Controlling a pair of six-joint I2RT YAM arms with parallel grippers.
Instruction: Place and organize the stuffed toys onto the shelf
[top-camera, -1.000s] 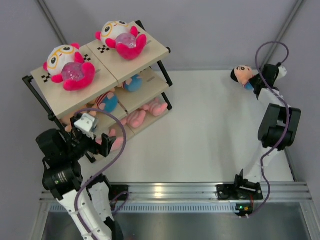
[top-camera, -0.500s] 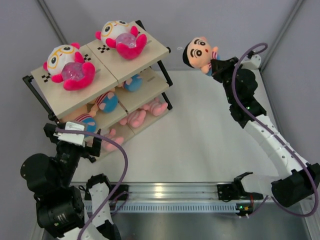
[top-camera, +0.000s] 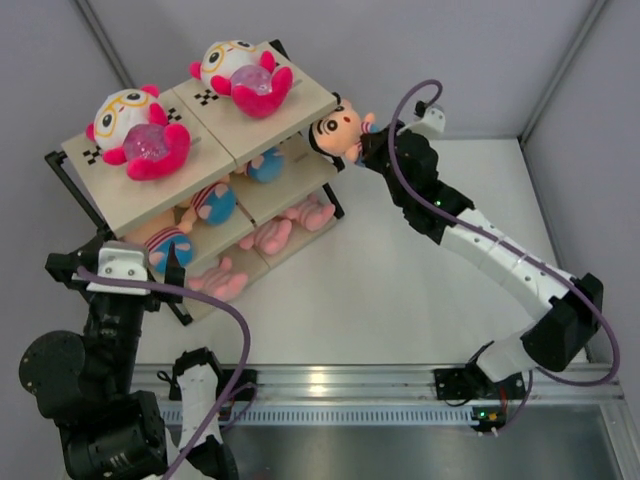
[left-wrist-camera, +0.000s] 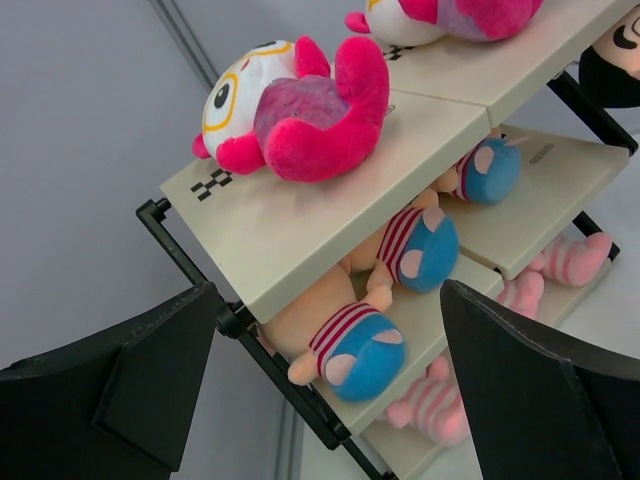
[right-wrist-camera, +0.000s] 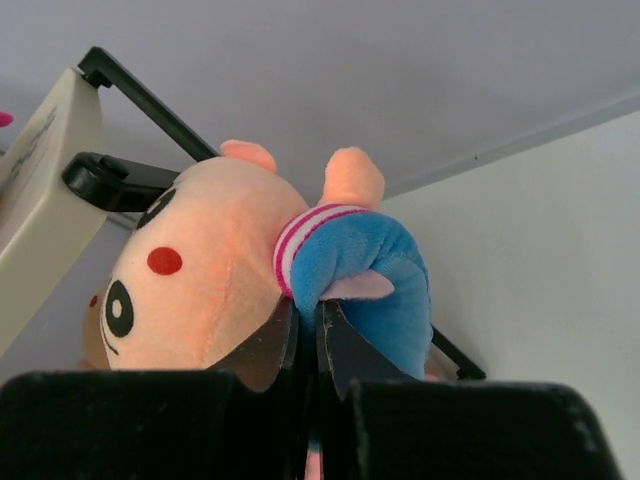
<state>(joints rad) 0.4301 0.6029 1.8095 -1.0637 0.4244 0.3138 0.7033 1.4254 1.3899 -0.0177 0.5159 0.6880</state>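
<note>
**Q:** State of the right jaws?
**A:** Clamped on a doll (right-wrist-camera: 230, 280) by its blue bottom. The doll is held above the worktop (top-camera: 400, 260), with its head at the right end of the shelf (top-camera: 305, 95), just under the top board. I cannot tell whether they touch.

**Q:** Left jaws?
**A:** Apart, gripping nothing, near the shelf's near-left corner.

**Q:** Shelf contents?
**A:** Pink dolls (top-camera: 140, 135) on top, striped dolls (top-camera: 215, 203) in the middle, pale dolls (top-camera: 290, 225) at the bottom.

In my right gripper (right-wrist-camera: 308, 322), the doll (right-wrist-camera: 200, 285) — soft, fuzzy matt cloth. Boards of the shelf (left-wrist-camera: 300, 220) smooth and matt — its frame black metal.
</note>
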